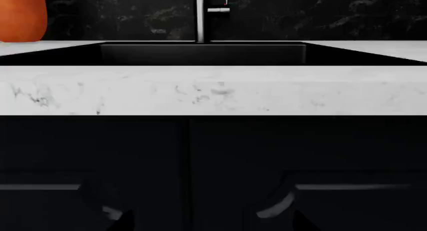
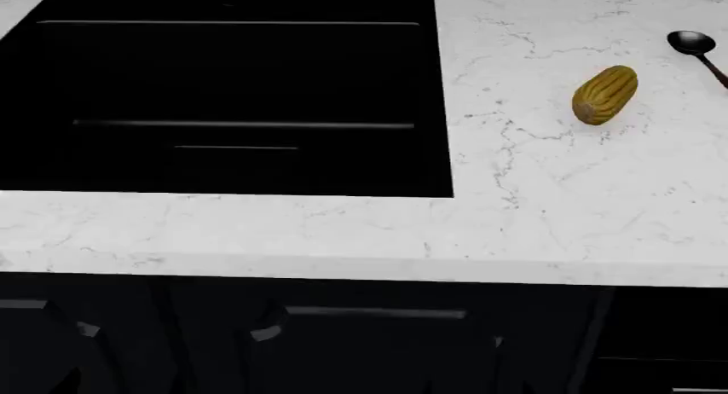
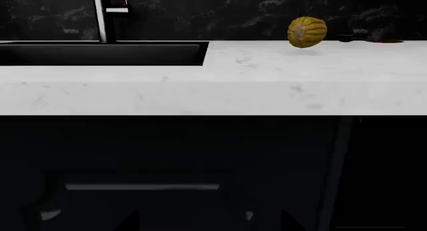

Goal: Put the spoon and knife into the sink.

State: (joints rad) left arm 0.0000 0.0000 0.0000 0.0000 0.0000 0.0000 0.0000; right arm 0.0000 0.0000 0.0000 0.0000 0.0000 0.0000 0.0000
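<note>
The spoon [image 2: 694, 46], black-bowled with a thin reddish-brown handle, lies on the white counter at the far right edge of the head view; the right wrist view shows it low and dark [image 3: 365, 39] behind the squash. The knife is out of view. The sink [image 2: 228, 95] is a black basin set into the counter at the left. My left gripper [image 1: 213, 224] is open below counter height, facing the dark cabinet doors under the sink [image 1: 203, 53]. My right gripper [image 3: 210, 223] is open too, low in front of the cabinets, right of the sink [image 3: 100, 53]. Neither holds anything.
A yellow ribbed squash [image 2: 604, 95] lies between the sink and the spoon. A faucet [image 1: 200, 16] stands behind the basin. An orange object [image 1: 23, 16] sits on the counter left of the sink. The counter's front edge [image 2: 364, 266] overhangs dark cabinets with grey handles [image 2: 376, 312].
</note>
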